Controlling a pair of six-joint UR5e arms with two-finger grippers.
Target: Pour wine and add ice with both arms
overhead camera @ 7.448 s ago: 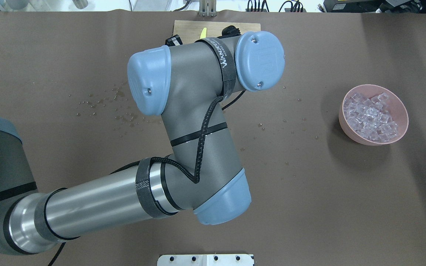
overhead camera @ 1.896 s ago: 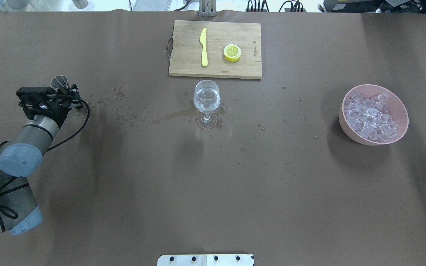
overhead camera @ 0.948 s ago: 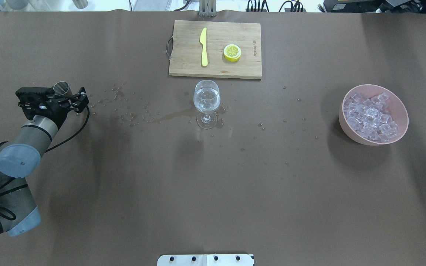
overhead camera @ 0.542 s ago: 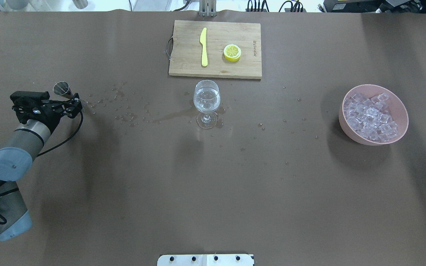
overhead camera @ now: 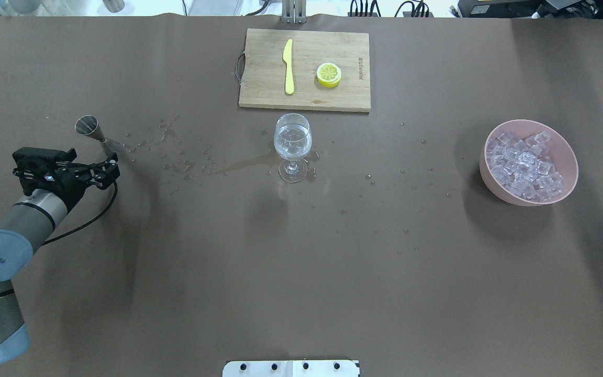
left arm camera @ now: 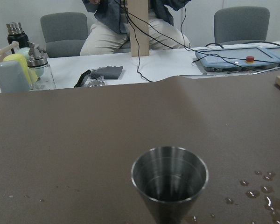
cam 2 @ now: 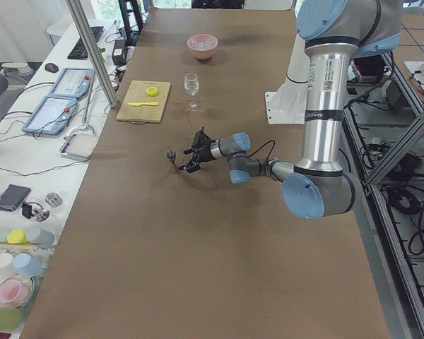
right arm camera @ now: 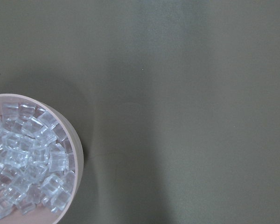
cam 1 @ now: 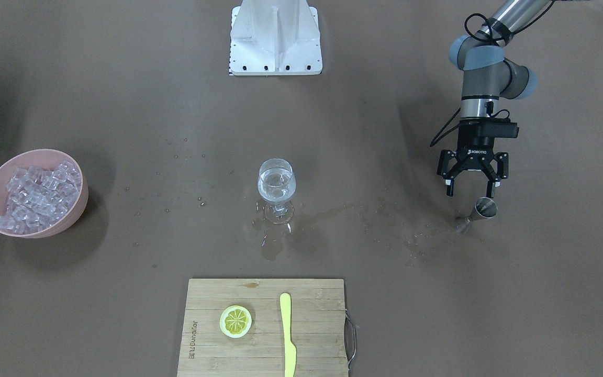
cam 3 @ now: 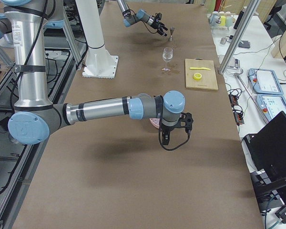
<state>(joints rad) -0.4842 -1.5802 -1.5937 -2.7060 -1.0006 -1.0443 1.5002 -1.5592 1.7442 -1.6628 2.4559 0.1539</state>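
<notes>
Overhead reference. The glass [overhead camera: 292, 142] stands upright at mid-surface and holds the wine [overhead camera: 292, 146], a small clear measure. A wet streak [overhead camera: 238, 166] with droplets runs from its foot toward 9 o'clock. The jigger [overhead camera: 92, 130] stands at far 9 o'clock. The left gripper [cam 1: 471, 191] hangs just at the jigger's 6 o'clock, jaws spread, gripping nothing. The ice [overhead camera: 524, 166] fills the pink bowl [overhead camera: 490, 180] at 3 o'clock. The right gripper [cam 3: 177, 125] hovers near that bowl; its jaws are open. The cutting board [overhead camera: 259, 78], at 12 o'clock, carries a yellow knife [overhead camera: 288, 65] and a lemon slice [overhead camera: 328, 74].
</notes>
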